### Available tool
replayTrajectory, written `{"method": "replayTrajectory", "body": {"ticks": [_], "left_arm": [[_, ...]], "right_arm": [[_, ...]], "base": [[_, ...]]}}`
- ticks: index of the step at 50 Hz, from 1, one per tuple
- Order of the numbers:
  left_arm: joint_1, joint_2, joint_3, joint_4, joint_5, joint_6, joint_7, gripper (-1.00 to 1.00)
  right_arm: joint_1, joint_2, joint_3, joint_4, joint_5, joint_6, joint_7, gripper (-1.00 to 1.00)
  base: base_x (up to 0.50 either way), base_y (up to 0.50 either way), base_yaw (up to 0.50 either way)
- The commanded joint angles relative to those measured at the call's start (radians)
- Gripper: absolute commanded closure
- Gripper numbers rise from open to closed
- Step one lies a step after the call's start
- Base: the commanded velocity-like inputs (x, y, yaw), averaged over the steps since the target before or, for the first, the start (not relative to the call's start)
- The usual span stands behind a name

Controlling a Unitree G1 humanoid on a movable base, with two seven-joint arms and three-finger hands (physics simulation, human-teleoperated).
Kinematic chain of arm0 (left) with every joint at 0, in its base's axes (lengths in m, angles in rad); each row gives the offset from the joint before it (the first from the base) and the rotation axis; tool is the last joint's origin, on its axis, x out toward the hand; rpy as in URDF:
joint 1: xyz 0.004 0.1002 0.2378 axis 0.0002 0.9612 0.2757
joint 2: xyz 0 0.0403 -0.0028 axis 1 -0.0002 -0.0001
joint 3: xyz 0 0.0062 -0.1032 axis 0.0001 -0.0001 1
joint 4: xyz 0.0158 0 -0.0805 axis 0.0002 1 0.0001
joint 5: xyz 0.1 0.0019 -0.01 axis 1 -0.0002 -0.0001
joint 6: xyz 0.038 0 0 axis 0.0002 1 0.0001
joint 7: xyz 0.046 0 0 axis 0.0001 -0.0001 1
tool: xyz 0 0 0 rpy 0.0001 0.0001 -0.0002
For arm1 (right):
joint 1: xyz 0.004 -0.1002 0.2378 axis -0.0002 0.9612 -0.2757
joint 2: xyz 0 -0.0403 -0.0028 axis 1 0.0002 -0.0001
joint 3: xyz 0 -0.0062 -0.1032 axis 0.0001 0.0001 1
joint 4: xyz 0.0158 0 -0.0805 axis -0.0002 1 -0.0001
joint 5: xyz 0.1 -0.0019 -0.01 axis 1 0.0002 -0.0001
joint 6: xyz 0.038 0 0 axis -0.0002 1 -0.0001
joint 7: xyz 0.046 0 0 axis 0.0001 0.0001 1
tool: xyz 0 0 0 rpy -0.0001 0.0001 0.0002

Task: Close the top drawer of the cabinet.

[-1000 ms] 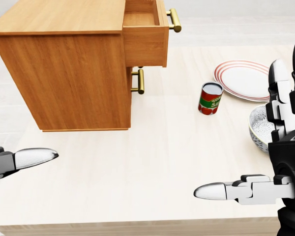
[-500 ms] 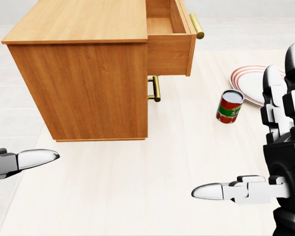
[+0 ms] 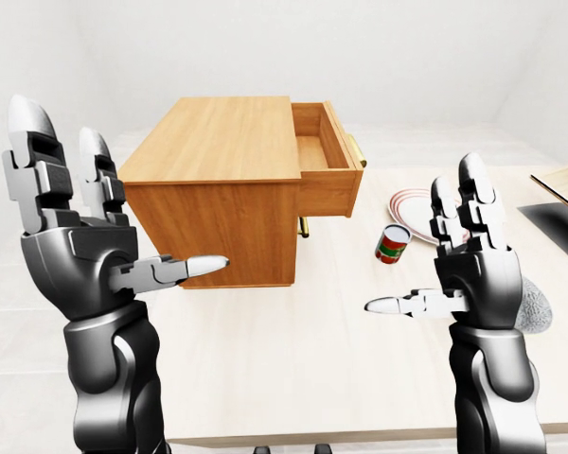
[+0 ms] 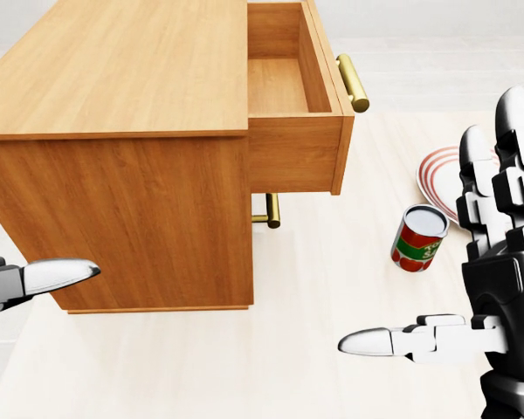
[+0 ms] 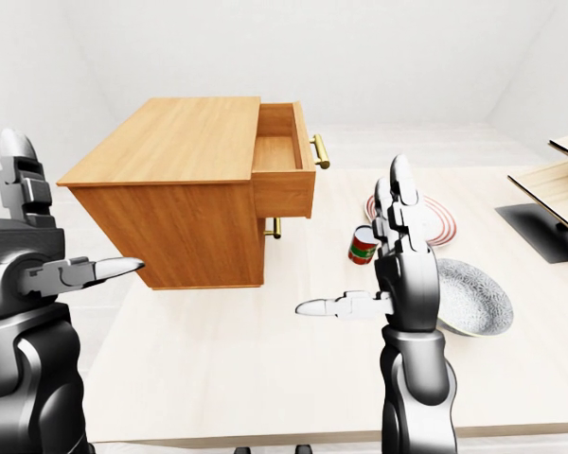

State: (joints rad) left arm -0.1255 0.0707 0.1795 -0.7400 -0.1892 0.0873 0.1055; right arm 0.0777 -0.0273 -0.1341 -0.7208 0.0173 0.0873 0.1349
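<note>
A wooden cabinet (image 4: 122,175) stands on the pale table at the top left of the head view. Its top drawer (image 4: 279,83) is pulled out to the right and looks empty inside. The drawer's brass handle (image 4: 352,83) points right. The lower drawer is pushed in, with its own brass handle (image 4: 272,211) showing underneath. My left hand (image 3: 123,199) is raised and open, below and left of the cabinet. My right hand (image 3: 421,236) is also open, fingers up and thumb pointing left, below and right of the drawer. Neither hand touches anything.
A red and green can (image 4: 418,237) stands upright right of the cabinet, next to a red-rimmed plate (image 4: 437,179). A speckled bowl (image 5: 473,298) sits behind my right hand. A dark stand with wooden boards (image 5: 549,222) is at the far right.
The whole picture has shifted: the camera has come closer, so the cabinet and can look larger and lower. Both hands hold the same open pose.
</note>
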Motion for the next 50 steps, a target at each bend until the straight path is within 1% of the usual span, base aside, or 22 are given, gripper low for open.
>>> {"method": "replayTrajectory", "body": {"ticks": [1, 8, 23, 24, 32, 36, 37, 38, 42, 50], "left_arm": [[0.003, 0.002, 0.003, -0.01, -0.006, 0.0, 0.003, -1.0], [-0.008, 0.003, 0.001, -0.016, -0.011, 0.0, 0.008, -1.0], [-0.009, 0.006, -0.003, -0.017, -0.006, 0.0, 0.005, -1.0], [-0.01, 0.008, -0.006, -0.041, -0.017, 0.0, -0.002, -1.0], [-0.013, 0.009, -0.011, -0.035, 0.003, 0.0, 0.004, -1.0], [-0.014, 0.006, -0.009, -0.032, 0.006, 0.0, 0.002, -1.0], [-0.014, 0.006, -0.009, -0.032, 0.006, 0.0, 0.002, -1.0], [-0.01, 0.007, -0.012, -0.037, 0.007, 0.0, 0.0, -1.0], [-0.01, 0.005, -0.011, -0.031, 0.009, 0.0, -0.003, -1.0], [-0.014, 0.004, -0.01, -0.036, 0.012, 0.0, 0.0, -1.0]], "right_arm": [[0.002, -0.002, -0.001, -0.002, -0.005, 0.0, -0.001, -1.0], [-0.018, -0.009, -0.002, 0.008, -0.03, 0.0, -0.015, -1.0], [-0.025, -0.01, -0.009, 0.007, -0.037, 0.0, -0.019, -1.0], [-0.029, -0.008, -0.008, 0.02, -0.032, 0.0, -0.016, -1.0], [-0.014, 0.002, -0.004, 0.084, -0.025, 0.0, -0.02, -1.0], [-0.072, -0.001, -0.027, 0.166, 0.014, 0.0, -0.028, -1.0], [-0.072, -0.002, -0.027, 0.167, 0.014, 0.0, -0.029, -1.0], [-0.104, -0.007, -0.024, 0.214, 0.013, 0.0, -0.035, -1.0], [-0.162, -0.03, -0.024, 0.296, 0.023, 0.0, -0.045, -1.0], [-0.197, -0.047, -0.013, 0.372, 0.034, 0.0, -0.052, -1.0]], "base": [[0.5, -0.08, 0.0], [0.38, -0.02, 0.0], [0.0, 0.0, 0.0], [0.0, 0.0, 0.0], [0.0, 0.0, 0.0], [0.0, 0.0, 0.0], [0.0, 0.0, 0.0], [0.0, 0.0, 0.0], [0.0, 0.0, 0.0], [0.0, 0.0, 0.0]]}}
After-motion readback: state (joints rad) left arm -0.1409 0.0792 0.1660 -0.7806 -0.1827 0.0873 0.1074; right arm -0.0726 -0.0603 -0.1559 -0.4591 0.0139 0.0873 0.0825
